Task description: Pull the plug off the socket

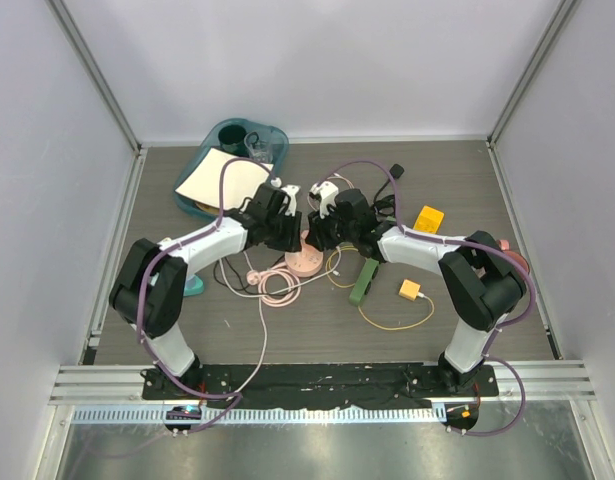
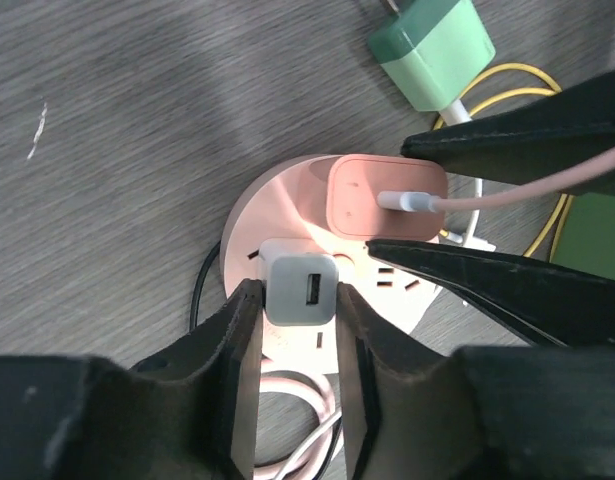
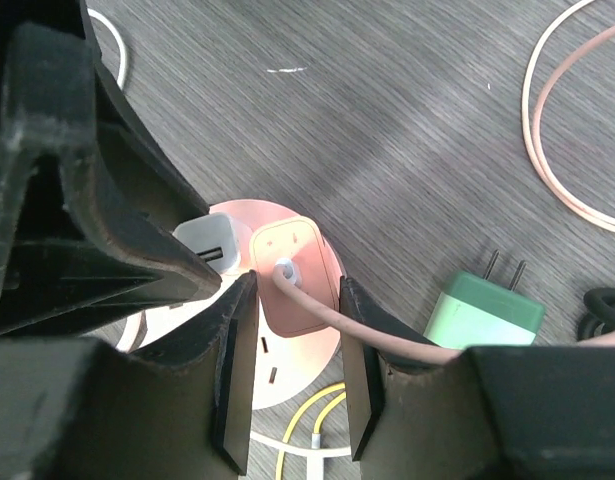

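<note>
A round pink socket [image 1: 305,260] [image 2: 277,205] [image 3: 287,365] lies mid-table with two plugs standing in it. My left gripper [image 1: 290,236] [image 2: 299,296] is shut on the white USB plug [image 2: 300,290] [image 3: 212,245], a finger pressed against each side. My right gripper [image 1: 324,232] [image 3: 298,290] is shut on the pink plug [image 2: 362,200] [image 3: 292,240], whose pink cable [image 3: 387,340] runs out over one finger. The right gripper's black fingers [image 2: 507,135] also show in the left wrist view, clamping the pink plug. Both plugs still sit on the socket's face.
A loose green adapter [image 2: 432,50] [image 3: 482,310] lies beside the socket. Yellow cable [image 3: 307,420], a yellow adapter [image 1: 410,290], a green bar [image 1: 364,280] and coiled pink cable [image 1: 277,285] are close by. A teal tray [image 1: 232,135] sits at the back left.
</note>
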`<state>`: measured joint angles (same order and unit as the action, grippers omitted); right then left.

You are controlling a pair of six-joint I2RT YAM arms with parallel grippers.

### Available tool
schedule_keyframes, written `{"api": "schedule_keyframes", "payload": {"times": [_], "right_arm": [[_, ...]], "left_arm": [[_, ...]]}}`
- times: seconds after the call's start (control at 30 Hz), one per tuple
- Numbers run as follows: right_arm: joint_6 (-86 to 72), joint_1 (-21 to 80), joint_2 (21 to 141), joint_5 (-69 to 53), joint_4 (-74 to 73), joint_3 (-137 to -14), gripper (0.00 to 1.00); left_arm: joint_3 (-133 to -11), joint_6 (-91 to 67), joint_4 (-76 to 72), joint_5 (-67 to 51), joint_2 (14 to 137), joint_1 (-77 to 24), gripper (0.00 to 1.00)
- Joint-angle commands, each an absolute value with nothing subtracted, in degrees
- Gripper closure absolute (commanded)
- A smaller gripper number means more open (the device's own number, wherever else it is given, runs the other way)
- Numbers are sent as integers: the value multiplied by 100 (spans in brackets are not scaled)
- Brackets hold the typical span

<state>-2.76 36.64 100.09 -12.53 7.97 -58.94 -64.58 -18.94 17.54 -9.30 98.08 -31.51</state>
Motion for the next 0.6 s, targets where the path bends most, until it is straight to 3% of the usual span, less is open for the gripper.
{"api": "schedule_keyframes", "payload": {"times": [0.0,0.13,0.23,0.57], "right_arm": [[-588,3683,9668,-1204,1055,-6056,99],[-808,3735,9607,-1143,1309,-5898,99],[-835,3875,9536,-924,1502,-5862,99],[-1315,4017,8991,-570,2618,-5775,99]], "left_arm": [[-6364,-1784,1591,-449,9642,-3243,75],[-6302,-1644,1600,-308,9685,-3375,94],[-6354,-1643,1652,-202,9800,-3454,100],[-6214,-1731,1591,447,10036,-3612,100]]}}
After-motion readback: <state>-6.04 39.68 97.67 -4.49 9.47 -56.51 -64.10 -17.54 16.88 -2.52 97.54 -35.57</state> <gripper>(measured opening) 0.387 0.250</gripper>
